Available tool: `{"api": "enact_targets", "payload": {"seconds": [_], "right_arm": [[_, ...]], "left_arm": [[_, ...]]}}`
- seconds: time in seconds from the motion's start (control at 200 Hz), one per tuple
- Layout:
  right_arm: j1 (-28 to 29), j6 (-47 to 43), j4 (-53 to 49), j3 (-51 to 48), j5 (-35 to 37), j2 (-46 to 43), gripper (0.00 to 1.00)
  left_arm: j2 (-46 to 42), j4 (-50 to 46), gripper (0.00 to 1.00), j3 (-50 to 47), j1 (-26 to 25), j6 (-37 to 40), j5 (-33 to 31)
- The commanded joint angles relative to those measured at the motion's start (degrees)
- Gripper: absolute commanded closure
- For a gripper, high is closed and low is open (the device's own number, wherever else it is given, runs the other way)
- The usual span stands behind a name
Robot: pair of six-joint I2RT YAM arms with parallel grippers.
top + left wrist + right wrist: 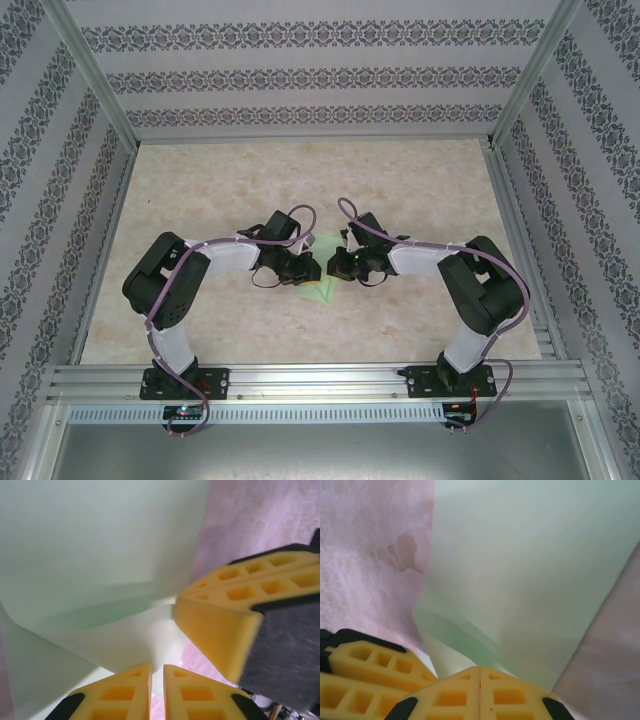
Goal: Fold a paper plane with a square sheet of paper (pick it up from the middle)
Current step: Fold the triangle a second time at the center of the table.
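Paper sheet [318, 290] mostly beneath arms [230, 255]

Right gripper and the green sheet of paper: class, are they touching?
Touching. The right wrist view shows the right gripper shut, with the sheet of paper running straight down into its closed fingertips and no gap between them.

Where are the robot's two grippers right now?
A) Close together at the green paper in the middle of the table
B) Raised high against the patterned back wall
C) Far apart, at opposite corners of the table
A: seen from above, the left gripper and right gripper nearly meet over the square sheet of paper in the middle of the table.
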Motion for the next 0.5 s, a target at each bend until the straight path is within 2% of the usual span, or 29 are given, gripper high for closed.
{"api": "enact_targets", "payload": {"seconds": [0.0, 0.495], "right_arm": [[-0.22, -1.54, -0.88, 0.32, 2.76, -1.20, 0.96], [-1.05, -2.60, -3.30, -0.09, 6.26, -2.56, 0.96]], "left_arm": [[-2.38, 3.24, 0.84, -0.31, -0.69, -0.57, 2.44], [0.51, 3.67, 0.83, 1.82, -1.75, -0.55, 3.59]]}}
